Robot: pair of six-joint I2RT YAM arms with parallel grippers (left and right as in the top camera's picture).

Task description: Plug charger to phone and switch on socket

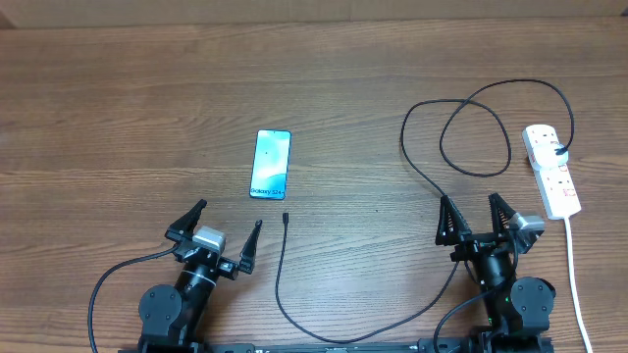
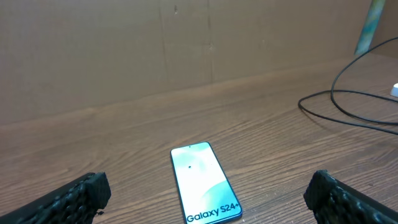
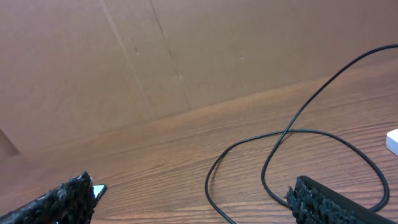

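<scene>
The phone lies flat on the wooden table with its blue screen lit, "Galaxy" text at its near end. The charger is a thin black cable. Its plug tip rests just below the phone, apart from it. The cable loops right to a black plug in the white socket. My left gripper stands open, left of the tip. The left wrist view shows the phone ahead between its fingers. My right gripper is open over the cable, holding nothing.
A white cord runs from the socket toward the table's near right edge. A brown cardboard wall stands behind the table. A corner of the socket shows at the right edge of the right wrist view.
</scene>
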